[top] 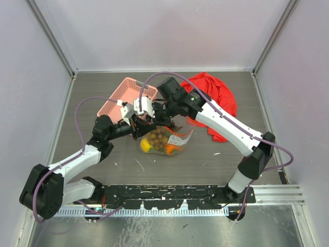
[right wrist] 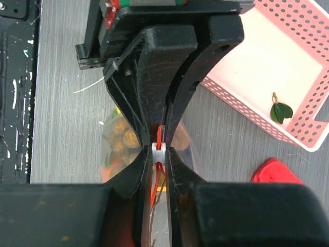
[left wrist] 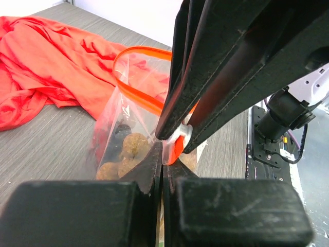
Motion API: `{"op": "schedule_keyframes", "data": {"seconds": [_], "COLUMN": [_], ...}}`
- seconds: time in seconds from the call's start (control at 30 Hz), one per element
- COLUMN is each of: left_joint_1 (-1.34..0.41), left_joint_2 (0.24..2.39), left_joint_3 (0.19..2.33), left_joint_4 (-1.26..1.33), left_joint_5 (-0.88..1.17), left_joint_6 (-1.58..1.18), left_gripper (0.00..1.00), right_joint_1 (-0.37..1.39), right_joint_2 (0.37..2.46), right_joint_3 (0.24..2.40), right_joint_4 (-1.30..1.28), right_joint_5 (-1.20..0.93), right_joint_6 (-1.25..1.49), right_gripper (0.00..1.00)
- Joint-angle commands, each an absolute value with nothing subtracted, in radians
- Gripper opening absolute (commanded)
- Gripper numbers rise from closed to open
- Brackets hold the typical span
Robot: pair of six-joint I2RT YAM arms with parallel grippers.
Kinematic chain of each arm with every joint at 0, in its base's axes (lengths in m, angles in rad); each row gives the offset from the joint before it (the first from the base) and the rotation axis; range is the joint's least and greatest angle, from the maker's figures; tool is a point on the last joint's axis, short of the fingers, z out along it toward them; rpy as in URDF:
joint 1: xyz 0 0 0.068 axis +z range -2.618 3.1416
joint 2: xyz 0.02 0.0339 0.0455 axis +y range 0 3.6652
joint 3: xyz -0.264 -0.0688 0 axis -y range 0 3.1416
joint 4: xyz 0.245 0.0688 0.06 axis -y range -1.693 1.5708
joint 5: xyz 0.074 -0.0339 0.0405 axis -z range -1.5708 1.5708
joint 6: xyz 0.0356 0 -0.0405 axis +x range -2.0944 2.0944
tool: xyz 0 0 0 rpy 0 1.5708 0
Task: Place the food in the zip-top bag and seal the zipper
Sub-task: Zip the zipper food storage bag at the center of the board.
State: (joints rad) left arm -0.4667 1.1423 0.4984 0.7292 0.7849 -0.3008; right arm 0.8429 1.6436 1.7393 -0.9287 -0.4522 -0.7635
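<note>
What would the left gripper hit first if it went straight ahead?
Most likely the right gripper, tip to tip with the left gripper; both pinch the zipper.

The clear, crinkly zip-top bag [top: 177, 138] sits upright, golden-brown berries [top: 157, 138], an orange fruit [top: 169, 149] and a yellow fruit [top: 146, 146] heaped at its bottom, its orange-red zipper [left wrist: 136, 95] looping open above, carrying a white slider [right wrist: 159, 151].
</note>
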Motion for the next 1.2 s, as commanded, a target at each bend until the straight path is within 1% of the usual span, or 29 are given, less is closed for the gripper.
{"op": "schedule_keyframes", "data": {"seconds": [0.0, 0.27, 0.47, 0.73, 1.0, 1.17], "left_joint_1": [-0.470, -0.469, -0.470, -0.468, -0.451, -0.449], "left_joint_2": [1.103, 1.055, 1.042, 1.004, 0.983, 0.981], "left_joint_3": [0.483, 0.463, 0.457, 0.426, 0.377, 0.381], "left_joint_4": [0.839, 0.824, 0.819, 0.780, 0.814, 0.807], "left_joint_5": [0.738, 0.687, 0.678, 0.584, 0.502, 0.527], "left_joint_6": [-0.302, -0.290, -0.290, -0.273, -0.298, -0.301], "left_gripper": [0.00, 0.00, 0.00, 0.00, 0.00, 0.00], "right_joint_1": [0.843, 0.836, 0.836, 0.809, 0.751, 0.742], "right_joint_2": [1.623, 1.554, 1.552, 1.520, 1.443, 1.419], "right_joint_3": [1.757, 1.705, 1.701, 1.681, 1.621, 1.588], "right_joint_4": [-0.966, -0.971, -0.958, -0.981, -0.983, -0.963], "right_joint_5": [-0.355, -0.278, -0.304, -0.259, -0.223, -0.249], "right_joint_6": [-0.711, -0.677, -0.660, -0.654, -0.639, -0.639], "right_gripper": [0.01, 0.04, 0.04, 0.03, 0.03, 0.02]}}
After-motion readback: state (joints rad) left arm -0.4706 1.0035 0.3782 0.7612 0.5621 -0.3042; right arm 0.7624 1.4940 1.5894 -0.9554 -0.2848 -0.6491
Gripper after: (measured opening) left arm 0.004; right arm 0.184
